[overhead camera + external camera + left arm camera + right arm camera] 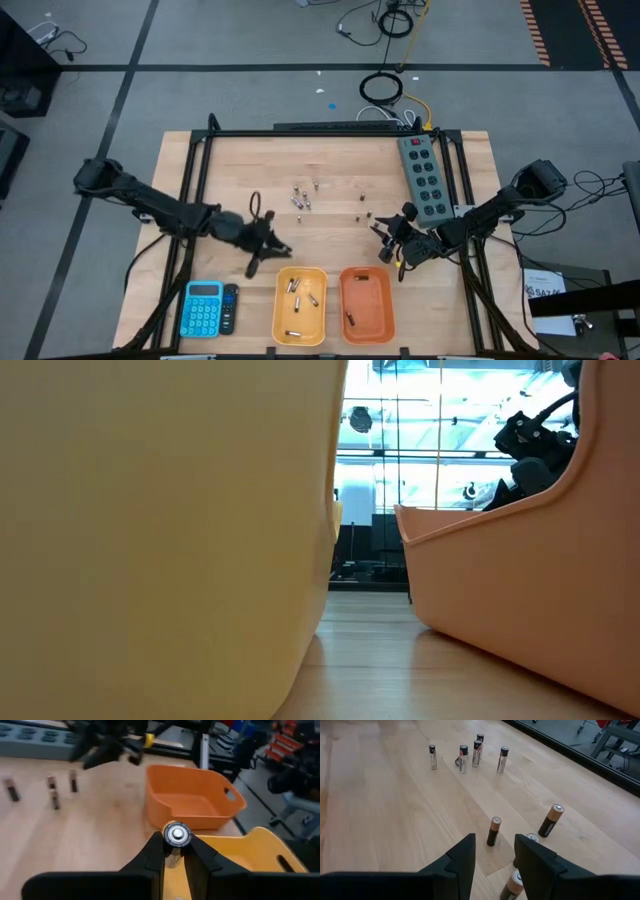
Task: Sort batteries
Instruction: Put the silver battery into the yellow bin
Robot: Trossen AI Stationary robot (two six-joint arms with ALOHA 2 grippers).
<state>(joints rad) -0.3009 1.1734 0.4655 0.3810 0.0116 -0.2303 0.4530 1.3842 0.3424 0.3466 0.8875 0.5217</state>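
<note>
We are gripping one battery (176, 834) in our left gripper (175, 851), jaws clamped on it above the yellow bin (301, 304). Our right gripper (494, 851), jaws parted and empty, is hovering over upright batteries (493, 830) standing on the desk (330, 225).

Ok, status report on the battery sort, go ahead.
Left tool shut on a battery, near yellow bin. Right tool open, over standing batteries. Nothing blocking.
</note>
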